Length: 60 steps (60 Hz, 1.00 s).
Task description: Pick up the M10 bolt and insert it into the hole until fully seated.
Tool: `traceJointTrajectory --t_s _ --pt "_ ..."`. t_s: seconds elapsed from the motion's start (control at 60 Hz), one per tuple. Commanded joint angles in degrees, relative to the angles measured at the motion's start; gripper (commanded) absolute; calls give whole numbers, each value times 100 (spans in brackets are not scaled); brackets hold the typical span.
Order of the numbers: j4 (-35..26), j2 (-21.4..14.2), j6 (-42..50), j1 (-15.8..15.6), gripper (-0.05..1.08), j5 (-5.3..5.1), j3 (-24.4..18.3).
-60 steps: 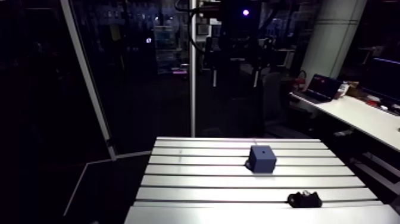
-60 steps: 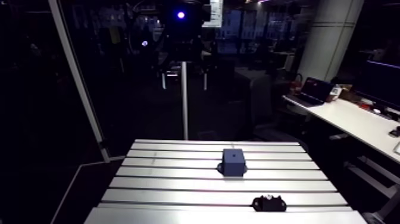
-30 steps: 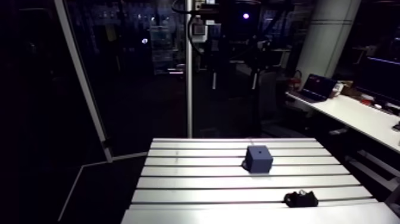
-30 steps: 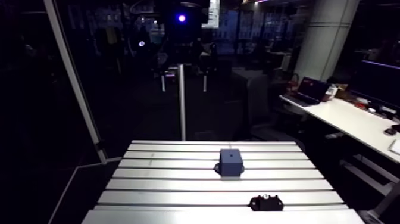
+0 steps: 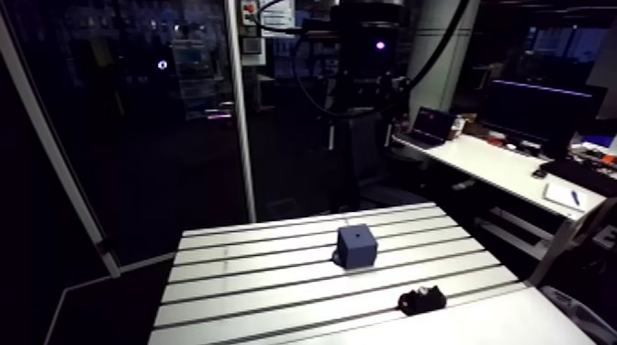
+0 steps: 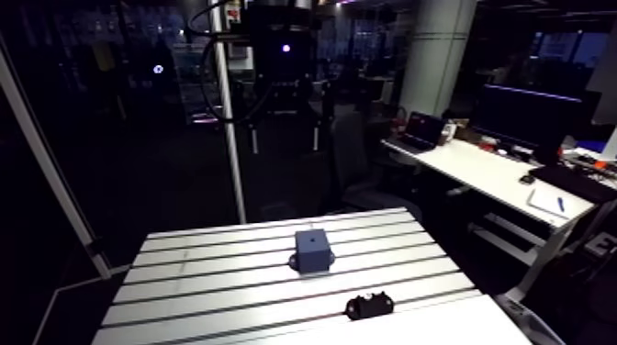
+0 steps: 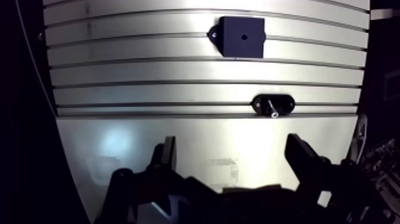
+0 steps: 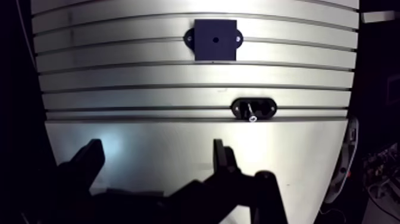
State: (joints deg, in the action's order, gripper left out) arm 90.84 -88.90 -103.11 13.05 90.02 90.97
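Note:
A dark blue block (image 7: 242, 37) with a small hole in its top stands on the slotted table (image 7: 143, 77), well ahead of my gripper. Nearer to me lies a black oval holder (image 7: 272, 105) with the silvery bolt (image 7: 272, 109) resting in it. My gripper (image 7: 233, 158) is open high above the table's smooth near strip, with nothing between its fingers (image 7: 167, 156). The holder is ahead of the gripper, off toward one finger. In the arm view the block (image 5: 355, 246) and the holder (image 5: 421, 299) sit on the table, and the gripper (image 6: 286, 136) hangs far above its back edge.
A smooth plate (image 7: 196, 143) makes up the table's near strip, under the gripper. The table's side edges drop off into darkness on both sides. A glass partition with a metal post (image 5: 241, 110) stands behind the table.
The whole arm view has swung and shifted, so the camera moved. The block and holder keep their places on the table. The gripper stays high.

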Motion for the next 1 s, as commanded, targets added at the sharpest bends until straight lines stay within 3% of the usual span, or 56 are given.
traceJointTrajectory --t_s 0.017,0.45,1.0 --pt "611 0 -827 728 1 -15 538" --pt "1301 35 -1280 1178 1 -6 1297" --pt "2001 95 -1471 1358 1 11 2000"
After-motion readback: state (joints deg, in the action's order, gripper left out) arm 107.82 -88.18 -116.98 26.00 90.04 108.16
